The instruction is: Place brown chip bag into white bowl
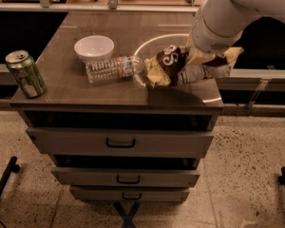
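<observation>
Water bottle (pixel 111 69) between white bowl (pixel 94 47) and jaws, tight on brown chip bag (pixel 167 64), at right.

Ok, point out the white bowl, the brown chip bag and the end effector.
small round white bowl (pixel 94 57), camera view, on its front outer wall.
crumpled brown and yellow foil chip bag (pixel 168 61), camera view, on its dark lettered face.
end effector (pixel 199 70), camera view, where it grips the bag's right half.
</observation>
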Controlling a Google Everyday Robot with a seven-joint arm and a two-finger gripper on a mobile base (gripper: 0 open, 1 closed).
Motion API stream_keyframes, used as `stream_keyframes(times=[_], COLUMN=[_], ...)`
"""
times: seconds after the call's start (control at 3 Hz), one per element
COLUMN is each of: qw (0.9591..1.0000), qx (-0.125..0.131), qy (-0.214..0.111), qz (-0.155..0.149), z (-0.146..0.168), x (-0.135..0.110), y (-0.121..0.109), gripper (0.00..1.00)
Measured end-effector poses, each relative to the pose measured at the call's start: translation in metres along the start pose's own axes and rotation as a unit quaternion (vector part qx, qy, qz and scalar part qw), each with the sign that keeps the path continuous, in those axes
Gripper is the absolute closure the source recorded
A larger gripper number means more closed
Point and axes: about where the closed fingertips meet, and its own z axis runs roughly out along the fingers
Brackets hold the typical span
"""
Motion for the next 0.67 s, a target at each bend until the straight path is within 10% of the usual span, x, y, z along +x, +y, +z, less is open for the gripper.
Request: stream_keyframes(times=[0.67], qw=[0.9964], qx=[0.083], qy=[-0.015], qz=[-0.004], z=[-0.028], x=[-0.018], y=[-0.070], gripper=[1.00])
